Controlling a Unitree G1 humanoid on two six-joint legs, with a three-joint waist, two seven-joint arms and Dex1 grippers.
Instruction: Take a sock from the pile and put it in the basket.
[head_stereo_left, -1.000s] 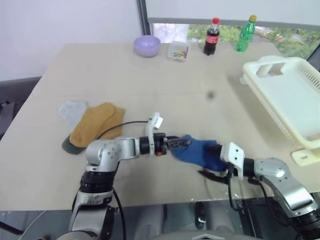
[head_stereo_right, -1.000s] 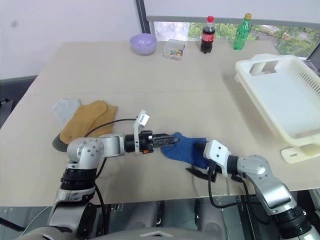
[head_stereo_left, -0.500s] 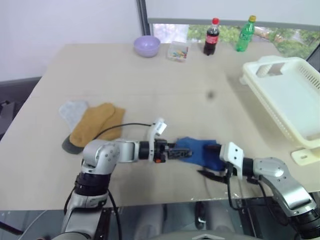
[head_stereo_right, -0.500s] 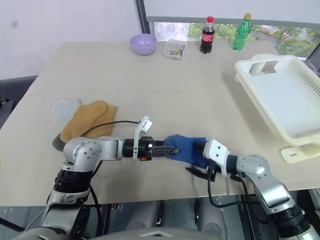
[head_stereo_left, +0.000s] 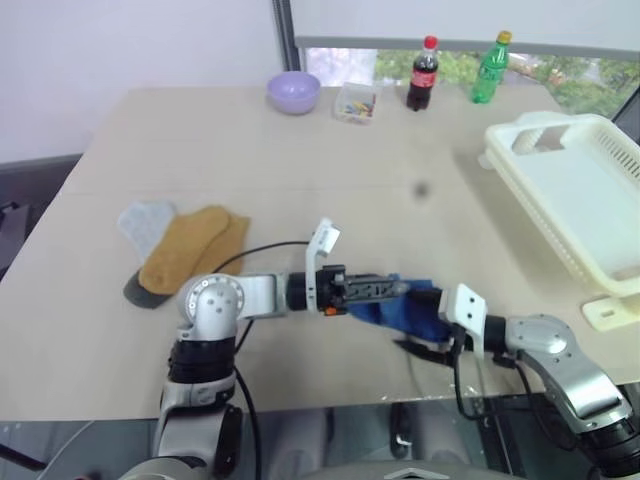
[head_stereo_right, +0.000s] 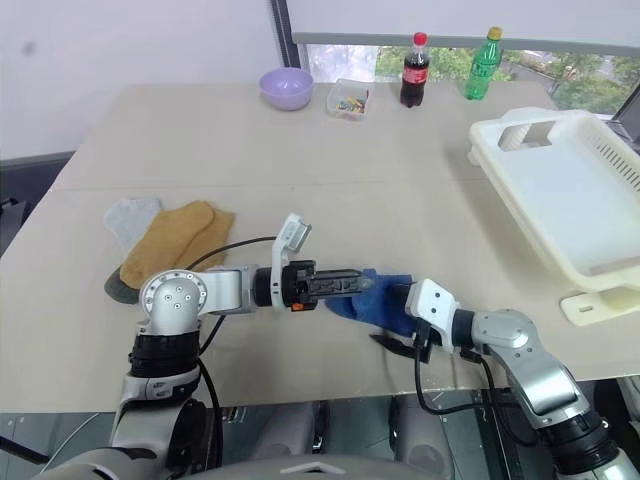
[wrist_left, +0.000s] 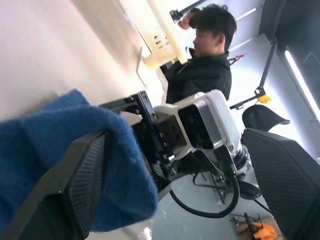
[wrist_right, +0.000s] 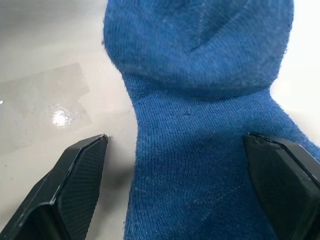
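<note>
A: Where is the blue sock (head_stereo_right: 385, 305) being kept at this moment?

B: It is lying on the counter (head_stereo_right: 400, 200) near the front edge, bunched between the two grippers. The left gripper (head_stereo_right: 368, 284) is reaching in level from 9 o'clock, its fingers spread, with blue fabric draped over one finger (wrist_left: 82, 175) in the left wrist view. Nothing is being pinched there. The right gripper (wrist_right: 175, 185) is coming from 3 o'clock, its fingers wide apart with the sock's leg lying flat between them, not yet clamped.

A: And the rest of the task's things?

B: The pile (head_stereo_left: 180, 250) is sitting well apart at 9 o'clock, mustard over grey. The basket (head_stereo_left: 585, 200) is being left empty at 2 o'clock, well apart from the sock.

A: What is being risked from here?

B: Several things, by judgement. The fabric may be dragged along by the left finger if that arm is pulled away, so the sock could be tugged out from between the right fingers. If the right gripper is closed too high, only a loose fold may be caught, and the sock could be dropped on the way to the basket. The sock is also lying close to the counter's front edge, so a sideways nudge could send it over.
</note>
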